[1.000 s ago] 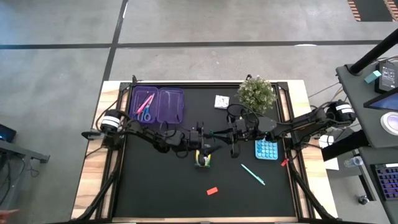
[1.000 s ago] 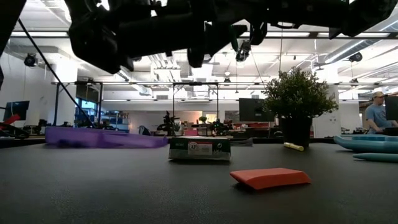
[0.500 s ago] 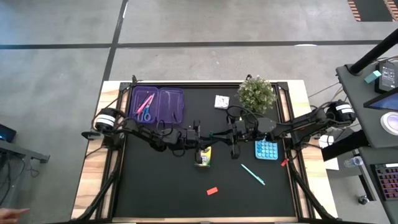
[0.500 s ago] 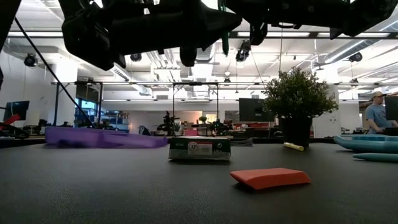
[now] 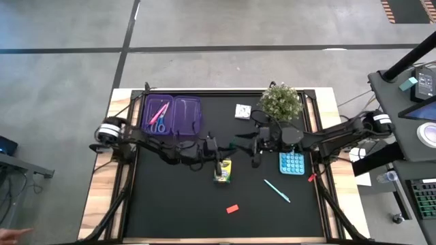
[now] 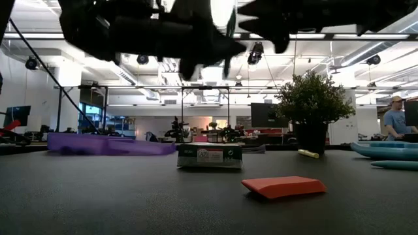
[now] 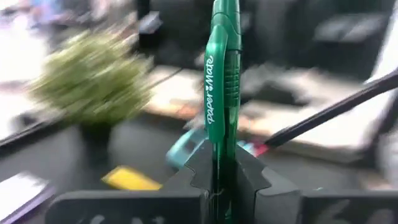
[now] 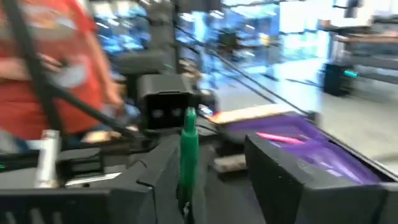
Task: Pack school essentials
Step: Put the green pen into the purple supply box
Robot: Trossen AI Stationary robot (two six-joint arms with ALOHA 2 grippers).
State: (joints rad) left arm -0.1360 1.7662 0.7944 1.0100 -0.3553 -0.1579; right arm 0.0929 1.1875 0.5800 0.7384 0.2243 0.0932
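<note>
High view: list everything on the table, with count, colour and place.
case: 1, purple, far left
scissors: 1, blue, in case
pink pen: 1, in case
pad: 1, white, beside plant
plant: 1, green, far right
crayon box: 1, yellow-green, centre
calculator: 1, blue, right
teal pen: 1, near right
eraser: 1, red, near middle
green pen: 1, held above centre
left gripper: jaws shut on green pen
right gripper: jaws open, opposite
</note>
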